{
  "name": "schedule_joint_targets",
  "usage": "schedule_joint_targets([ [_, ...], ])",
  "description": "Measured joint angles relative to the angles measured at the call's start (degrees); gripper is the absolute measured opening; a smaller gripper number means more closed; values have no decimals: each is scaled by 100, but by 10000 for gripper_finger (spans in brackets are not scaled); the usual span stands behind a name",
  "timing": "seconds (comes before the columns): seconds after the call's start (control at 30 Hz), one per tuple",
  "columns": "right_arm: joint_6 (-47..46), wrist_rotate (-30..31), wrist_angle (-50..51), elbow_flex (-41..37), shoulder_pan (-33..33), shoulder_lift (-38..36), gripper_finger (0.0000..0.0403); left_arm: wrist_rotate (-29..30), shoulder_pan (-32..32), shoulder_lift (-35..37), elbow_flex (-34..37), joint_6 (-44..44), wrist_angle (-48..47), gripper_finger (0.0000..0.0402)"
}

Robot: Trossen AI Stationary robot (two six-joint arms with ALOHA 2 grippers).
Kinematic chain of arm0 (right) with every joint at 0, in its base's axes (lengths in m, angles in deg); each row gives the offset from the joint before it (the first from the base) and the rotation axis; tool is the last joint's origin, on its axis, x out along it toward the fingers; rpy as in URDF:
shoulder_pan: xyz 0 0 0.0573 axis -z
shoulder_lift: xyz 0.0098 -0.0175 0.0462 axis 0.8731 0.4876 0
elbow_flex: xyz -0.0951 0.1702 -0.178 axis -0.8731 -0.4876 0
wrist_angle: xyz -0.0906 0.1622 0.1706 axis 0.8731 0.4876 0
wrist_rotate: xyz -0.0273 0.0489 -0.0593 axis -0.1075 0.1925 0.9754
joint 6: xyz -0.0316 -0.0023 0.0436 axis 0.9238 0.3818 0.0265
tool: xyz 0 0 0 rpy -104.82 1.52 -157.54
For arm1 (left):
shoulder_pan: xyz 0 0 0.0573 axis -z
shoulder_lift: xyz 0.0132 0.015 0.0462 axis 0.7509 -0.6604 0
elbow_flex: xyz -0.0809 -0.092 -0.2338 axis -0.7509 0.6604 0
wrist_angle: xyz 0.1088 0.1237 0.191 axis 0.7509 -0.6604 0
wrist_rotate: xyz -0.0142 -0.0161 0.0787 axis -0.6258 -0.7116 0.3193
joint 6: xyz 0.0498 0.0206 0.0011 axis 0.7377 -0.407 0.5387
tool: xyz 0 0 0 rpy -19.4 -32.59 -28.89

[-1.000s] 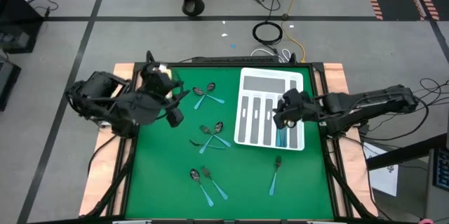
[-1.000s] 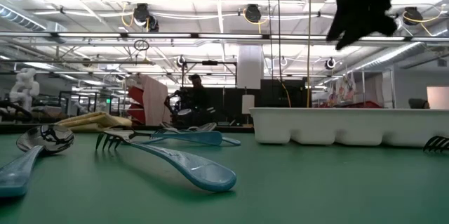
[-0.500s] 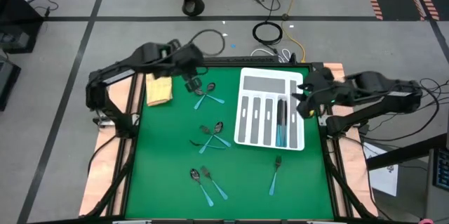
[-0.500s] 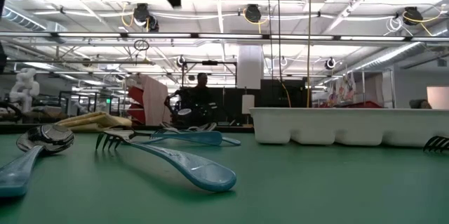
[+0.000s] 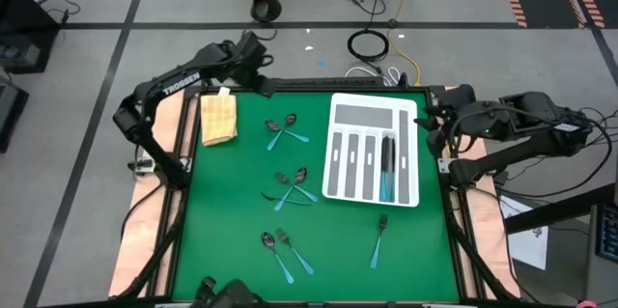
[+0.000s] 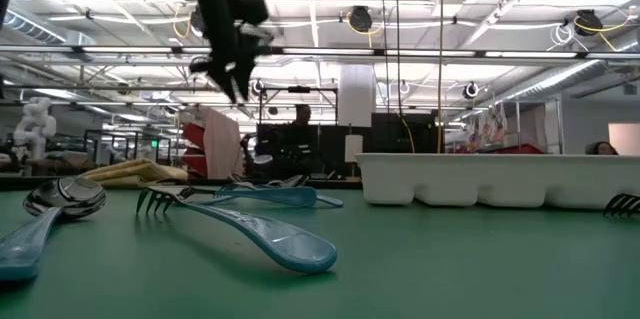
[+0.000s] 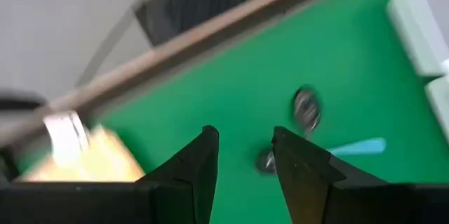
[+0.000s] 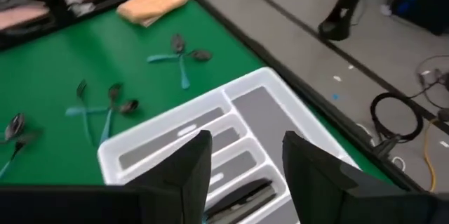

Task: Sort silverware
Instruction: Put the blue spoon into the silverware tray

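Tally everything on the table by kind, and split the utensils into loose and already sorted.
Loose utensils on the mat: 8
Utensils in the tray: 2 as far as the high view shows
Tray: 1
Yellow cloth: 1
Total: 12

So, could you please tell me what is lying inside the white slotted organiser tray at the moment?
The white slotted organiser tray holds teal-handled silverware in one of its narrow slots; how many pieces cannot be told. The other slots look bare from above. In the low view its wall hides everything inside.
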Motion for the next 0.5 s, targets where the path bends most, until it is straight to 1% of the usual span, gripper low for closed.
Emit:
schedule_joint_targets([
  [0.13, -218, 358, -20, 0, 0, 8, 160, -719, -346, 9, 554, -154, 404, 141],
  [0.2, -248, 466, -20, 0, 0, 13, 160, -993, -420, 6, 792, -156, 426, 141],
  [0.37, -229, 726, -20, 0, 0, 15, 160, -1445, -433, 10, 1429, -65, 792, 141],
  [0.5, -228, 727, -20, 0, 0, 15, 160, -1500, -433, 9, 1883, -64, 1241, 141],
])
